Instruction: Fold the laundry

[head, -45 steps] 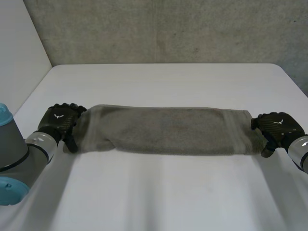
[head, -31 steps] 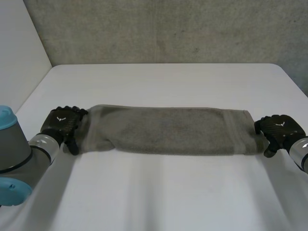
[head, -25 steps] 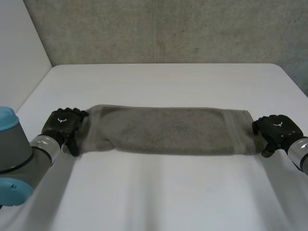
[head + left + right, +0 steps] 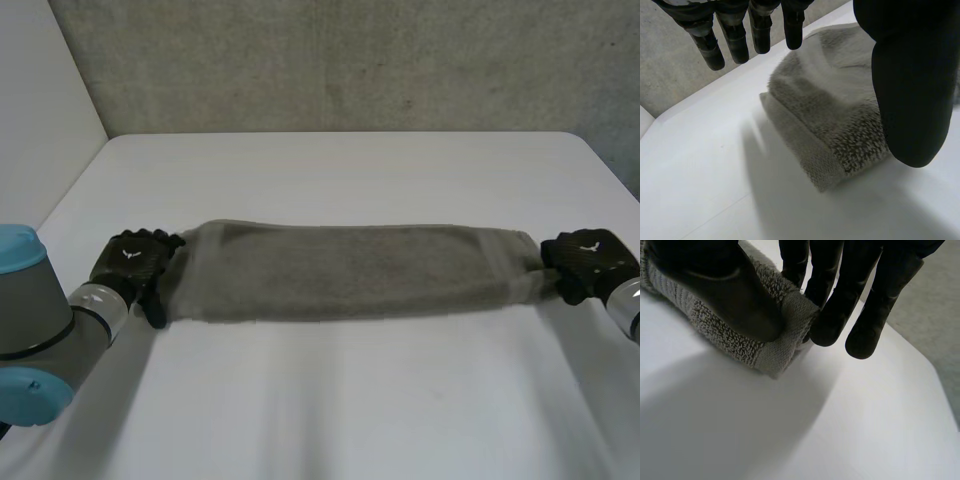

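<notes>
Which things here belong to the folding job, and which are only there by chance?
For the job: towel; left hand, open at its left end; right hand, pinching its right end.
Just there: table; wall.

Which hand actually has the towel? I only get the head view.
Observer: Right wrist view: the right hand pinches the towel at its end hem, thumb on top and fingers behind.
Operator: Left?
Observer: Left wrist view: the left hand has straight fingers that seem clear of the cloth. No pinch.
Operator: Towel end there?
Observer: It's layered and lies on the table between thumb and fingers.
</notes>
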{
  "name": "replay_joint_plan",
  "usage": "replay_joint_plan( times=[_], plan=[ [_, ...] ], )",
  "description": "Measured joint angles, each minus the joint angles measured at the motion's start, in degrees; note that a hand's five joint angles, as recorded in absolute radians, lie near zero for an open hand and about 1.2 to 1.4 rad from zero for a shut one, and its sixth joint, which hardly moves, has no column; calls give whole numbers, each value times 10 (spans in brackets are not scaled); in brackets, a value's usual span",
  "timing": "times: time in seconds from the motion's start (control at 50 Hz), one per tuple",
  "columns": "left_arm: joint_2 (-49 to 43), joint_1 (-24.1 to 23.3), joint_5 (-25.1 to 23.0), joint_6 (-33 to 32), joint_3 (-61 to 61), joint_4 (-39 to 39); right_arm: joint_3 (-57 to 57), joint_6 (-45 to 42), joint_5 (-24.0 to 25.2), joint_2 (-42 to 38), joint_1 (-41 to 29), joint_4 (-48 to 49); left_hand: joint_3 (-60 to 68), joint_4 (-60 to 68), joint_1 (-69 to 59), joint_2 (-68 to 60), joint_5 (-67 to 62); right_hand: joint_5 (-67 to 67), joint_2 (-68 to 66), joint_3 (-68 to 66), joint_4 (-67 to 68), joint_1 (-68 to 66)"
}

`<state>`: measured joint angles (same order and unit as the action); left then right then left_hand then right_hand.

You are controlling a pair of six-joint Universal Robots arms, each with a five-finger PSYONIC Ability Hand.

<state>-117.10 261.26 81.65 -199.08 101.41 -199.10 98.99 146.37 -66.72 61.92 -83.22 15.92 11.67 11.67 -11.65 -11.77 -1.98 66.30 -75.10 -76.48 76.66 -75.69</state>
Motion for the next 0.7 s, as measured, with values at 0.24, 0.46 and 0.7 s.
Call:
replay_joint_plan(
  times=[0.24, 0.46, 0.7],
  plan=[
    [0, 0, 0, 0, 2, 0, 1, -1, -2, 4, 30, -4, 0, 0, 0, 0, 0, 0, 0, -1, 0, -1],
    [11, -1, 0, 1, 8, 2, -24, -19, -6, 10, 58, -8, -6, -6, 4, 7, 1, 0, 0, -4, 0, -1],
    [81, -6, -1, 8, 2, 2, -143, -137, -91, 30, 80, -65, -19, -19, 14, 20, 2, 0, 0, -5, 0, -3]
  ],
)
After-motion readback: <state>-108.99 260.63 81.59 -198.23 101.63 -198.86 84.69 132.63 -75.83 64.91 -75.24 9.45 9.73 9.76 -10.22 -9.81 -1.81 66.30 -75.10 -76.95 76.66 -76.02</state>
